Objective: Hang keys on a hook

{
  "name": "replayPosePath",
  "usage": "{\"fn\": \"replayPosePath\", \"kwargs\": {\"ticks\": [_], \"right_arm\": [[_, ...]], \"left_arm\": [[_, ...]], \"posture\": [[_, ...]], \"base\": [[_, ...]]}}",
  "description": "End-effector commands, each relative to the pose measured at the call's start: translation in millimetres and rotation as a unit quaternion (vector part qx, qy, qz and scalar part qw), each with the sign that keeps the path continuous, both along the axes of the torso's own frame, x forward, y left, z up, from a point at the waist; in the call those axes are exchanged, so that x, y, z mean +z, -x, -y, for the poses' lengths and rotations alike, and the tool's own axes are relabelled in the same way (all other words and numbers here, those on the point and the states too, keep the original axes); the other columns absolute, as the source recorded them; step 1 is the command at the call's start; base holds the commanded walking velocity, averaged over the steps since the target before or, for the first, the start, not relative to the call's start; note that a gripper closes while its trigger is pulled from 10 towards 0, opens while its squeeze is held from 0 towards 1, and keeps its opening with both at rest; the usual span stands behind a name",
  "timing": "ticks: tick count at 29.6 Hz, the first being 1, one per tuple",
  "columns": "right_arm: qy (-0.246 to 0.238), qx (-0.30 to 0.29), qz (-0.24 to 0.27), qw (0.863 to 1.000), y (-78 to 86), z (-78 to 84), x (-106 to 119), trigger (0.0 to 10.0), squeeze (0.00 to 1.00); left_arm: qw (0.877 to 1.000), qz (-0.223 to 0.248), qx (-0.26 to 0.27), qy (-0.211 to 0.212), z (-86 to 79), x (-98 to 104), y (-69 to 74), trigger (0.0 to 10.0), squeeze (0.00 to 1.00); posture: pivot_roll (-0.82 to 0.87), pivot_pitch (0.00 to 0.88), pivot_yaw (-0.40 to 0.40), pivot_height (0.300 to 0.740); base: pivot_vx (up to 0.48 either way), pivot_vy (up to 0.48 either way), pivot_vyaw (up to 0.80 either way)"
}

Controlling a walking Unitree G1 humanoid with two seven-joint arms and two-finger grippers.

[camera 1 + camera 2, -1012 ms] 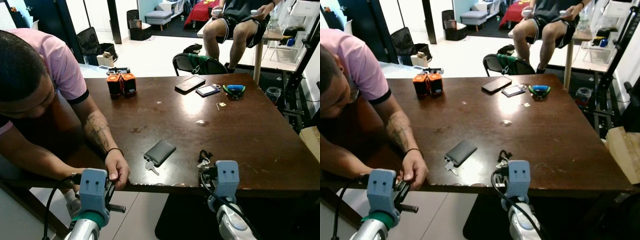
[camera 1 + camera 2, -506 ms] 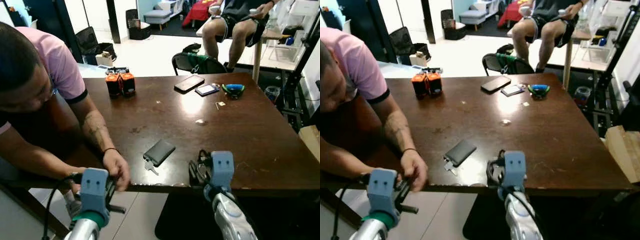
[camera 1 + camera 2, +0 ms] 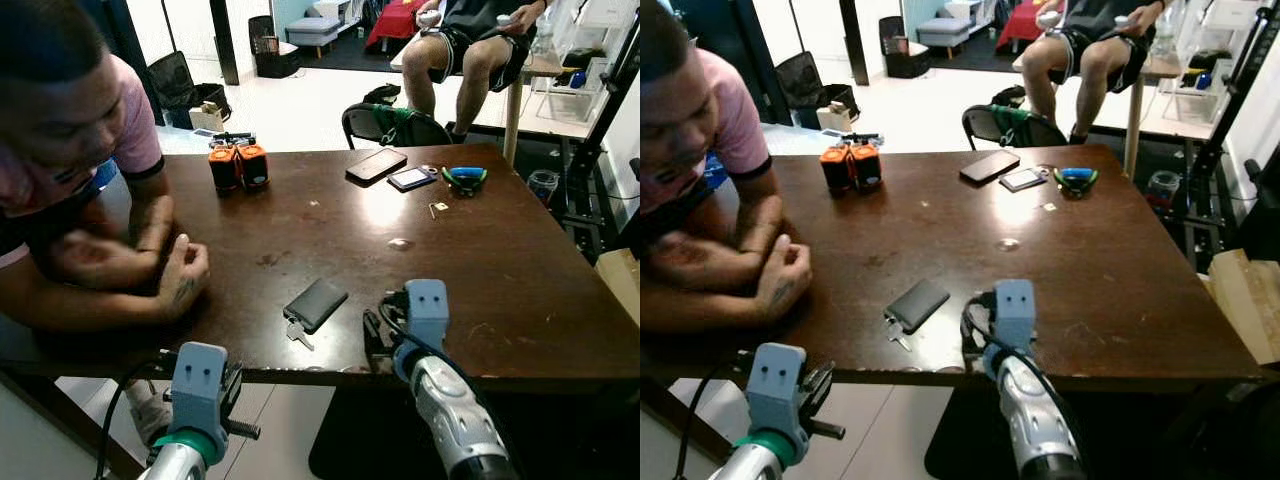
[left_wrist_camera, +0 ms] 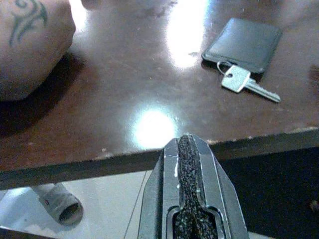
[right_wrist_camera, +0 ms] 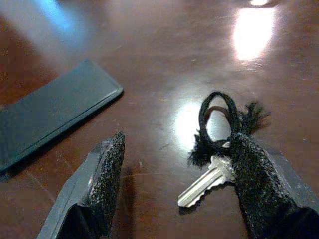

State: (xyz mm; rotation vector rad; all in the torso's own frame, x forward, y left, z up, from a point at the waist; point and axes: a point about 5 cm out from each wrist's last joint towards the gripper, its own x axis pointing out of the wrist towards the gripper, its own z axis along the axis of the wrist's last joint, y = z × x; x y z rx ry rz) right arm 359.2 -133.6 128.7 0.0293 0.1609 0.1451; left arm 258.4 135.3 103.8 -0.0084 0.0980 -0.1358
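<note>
1. The right gripper (image 5: 172, 191) sits low over the near edge of the table (image 3: 520, 250), its two black fingers (image 5: 107, 169) spread wide apart with the key between them.
2. The key (image 5: 207, 181), a silver one on a black cord loop (image 5: 217, 127), lies flat on the tabletop just inside the far finger, touching or nearly touching its pad; I cannot tell which.
3. A dark flat case (image 5: 50, 117) lies on the table beside the other finger, apart from it.
4. In the head views the case (image 3: 316, 303) has a second silver key (image 3: 297, 334) at its near end, and the right arm's wrist block (image 3: 426, 310) stands just beside it, toward the robot's right.
5. The left gripper (image 4: 188, 149) hangs below the table's near edge, its fingers pressed together and holding nothing.
6. A person in a pink shirt (image 3: 135, 140) leans on the table at the robot's left, forearms folded, one fist (image 3: 180, 275) resting on the wood.
7. Farther back on the table stand two orange-and-black cylinders (image 3: 239, 168), a phone (image 3: 376, 165), a smaller device (image 3: 413, 179) and a blue-green item (image 3: 466, 179).
8. Beyond the table a second person (image 3: 470, 45) sits on a wooden table, knees bare.
</note>
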Motion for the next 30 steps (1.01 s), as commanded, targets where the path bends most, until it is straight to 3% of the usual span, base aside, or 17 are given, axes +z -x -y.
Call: {"fn": "replayPosePath", "kwargs": {"ticks": [1,14,15,17,18,30], "right_arm": [[0.012,0.018,-0.061,0.998,5.6,-5.4,-21,10.0,0.00],[0.036,0.037,-0.094,0.994,8.6,-4.7,-29,10.0,0.00],[0.037,0.042,-0.103,0.993,9.9,-4.8,-32,3.9,0.00],[0.037,0.042,-0.103,0.993,9.9,-4.8,-32,3.9,0.00],[0.039,0.052,-0.111,0.992,11.7,-5.8,-35,0.0,0.00],[0.043,0.065,-0.129,0.989,14.5,-7.0,-40,0.0,0.00]], "left_arm": [[1.000,-0.014,-0.003,-0.004,-1.5,-5,4.1,10.0,0.00],[1.000,-0.021,-0.016,-0.005,1.1,-6,5.5,10.0,0.00],[1.000,-0.022,-0.020,-0.004,1.9,-6,5.8,10.0,0.00],[1.000,-0.022,-0.020,-0.004,1.9,-6,5.8,10.0,0.00],[0.999,-0.024,-0.024,-0.004,3.0,-7,6.1,10.0,0.00],[0.999,-0.031,-0.033,-0.006,4.8,-9,8.0,10.0,0.00]], "posture": [[-0.04,0.093,0.174,0.740],[-0.04,0.088,0.176,0.740],[-0.04,0.083,0.177,0.740],[-0.04,0.083,0.177,0.740],[-0.04,0.083,0.177,0.740],[-0.04,0.084,0.179,0.740]], "base": [[0.000,0.000,0.00],[0.000,0.000,0.00],[0.000,0.000,0.00],[0.000,0.000,0.00],[0.000,0.000,0.00],[0.000,0.000,0.00]]}}
